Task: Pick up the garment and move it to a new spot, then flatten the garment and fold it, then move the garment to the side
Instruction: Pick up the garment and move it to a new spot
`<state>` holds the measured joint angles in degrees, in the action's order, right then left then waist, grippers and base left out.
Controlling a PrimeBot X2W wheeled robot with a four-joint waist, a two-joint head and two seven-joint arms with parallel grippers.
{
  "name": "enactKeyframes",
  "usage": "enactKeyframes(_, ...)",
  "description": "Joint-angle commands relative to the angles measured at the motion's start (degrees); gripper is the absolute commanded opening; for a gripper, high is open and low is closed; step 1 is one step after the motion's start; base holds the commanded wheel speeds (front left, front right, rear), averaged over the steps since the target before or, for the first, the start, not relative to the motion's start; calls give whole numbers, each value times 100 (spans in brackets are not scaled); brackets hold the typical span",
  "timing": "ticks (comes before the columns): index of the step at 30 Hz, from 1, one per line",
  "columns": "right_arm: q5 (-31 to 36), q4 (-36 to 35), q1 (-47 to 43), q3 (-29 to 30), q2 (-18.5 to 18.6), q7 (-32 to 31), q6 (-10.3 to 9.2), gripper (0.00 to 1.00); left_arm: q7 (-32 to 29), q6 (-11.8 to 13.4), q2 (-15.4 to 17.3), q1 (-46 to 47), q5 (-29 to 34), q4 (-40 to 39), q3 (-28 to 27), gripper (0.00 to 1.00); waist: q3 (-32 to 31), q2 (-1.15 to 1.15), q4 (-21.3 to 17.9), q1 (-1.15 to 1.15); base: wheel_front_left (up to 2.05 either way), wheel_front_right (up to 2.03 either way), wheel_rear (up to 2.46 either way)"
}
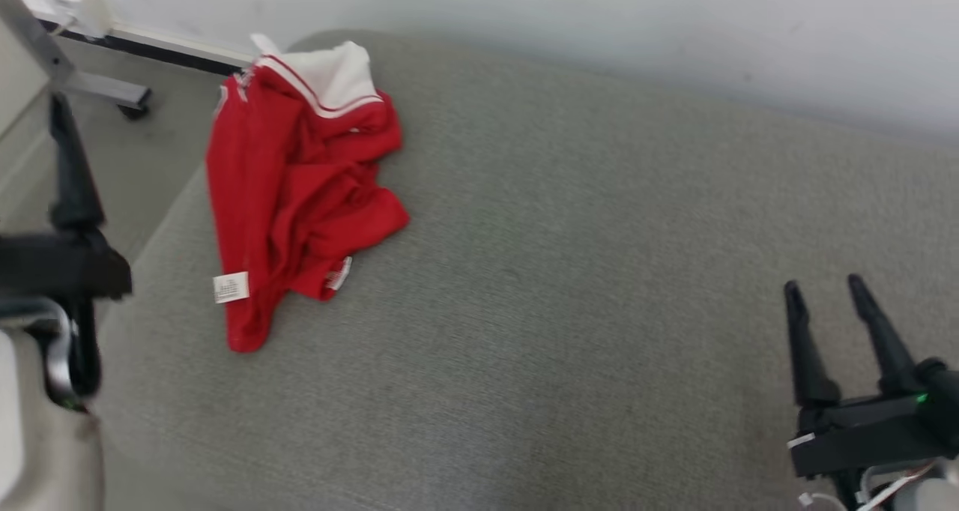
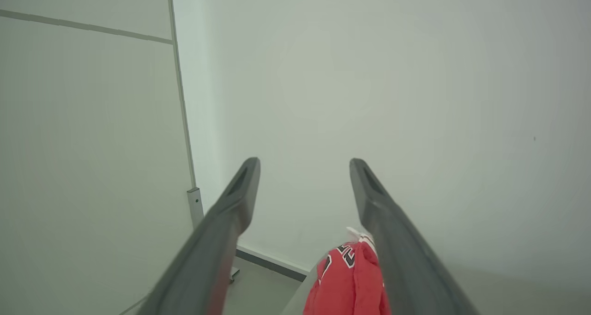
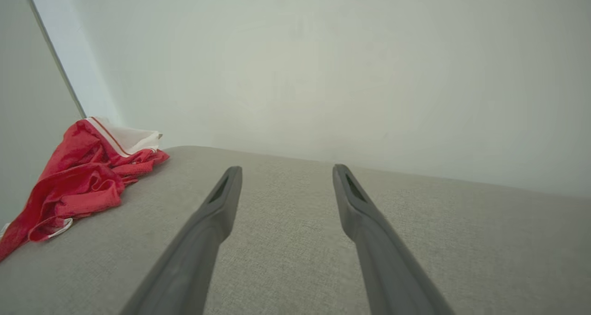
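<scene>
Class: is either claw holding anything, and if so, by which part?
Nothing is held. The left claw and right claw both stand open and empty; the red garment lies crumpled on the grey cushion, apart from both.

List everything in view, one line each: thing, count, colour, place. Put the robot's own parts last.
padded surface: one, grey, across the head view.
garment: one, red with white trim, crumpled at the far left of the padded surface.
wall: one, white, behind the surface.
metal frame: one, silver, floor at upper left.
left hand: one, dark, open and empty, left of the garment.
right hand: one, dark, open and empty, lower right over the surface.
</scene>
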<state>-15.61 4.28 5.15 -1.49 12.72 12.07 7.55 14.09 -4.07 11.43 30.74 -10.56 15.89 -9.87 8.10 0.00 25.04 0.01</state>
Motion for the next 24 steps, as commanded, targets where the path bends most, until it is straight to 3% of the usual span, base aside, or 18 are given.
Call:
enactKeyframes(1,42,-108,88,145,117,-31,-12,100,-71,-24,115,364,-32,109,-14,100,870,0,-854,-1,0,0,0)
enactKeyframes(12,81,-533,109,801,274,-55,-12,100,-436,-135,878,1912,-143,1334,-21,100,1615,0,-1644,-1,0,0,0)
enactKeyframes(24,46,-576,186,863,291,-38,-12,100,-870,-99,1468,2302,-175,3124,-91,100,1767,0,-1984,-1,0,0,0)
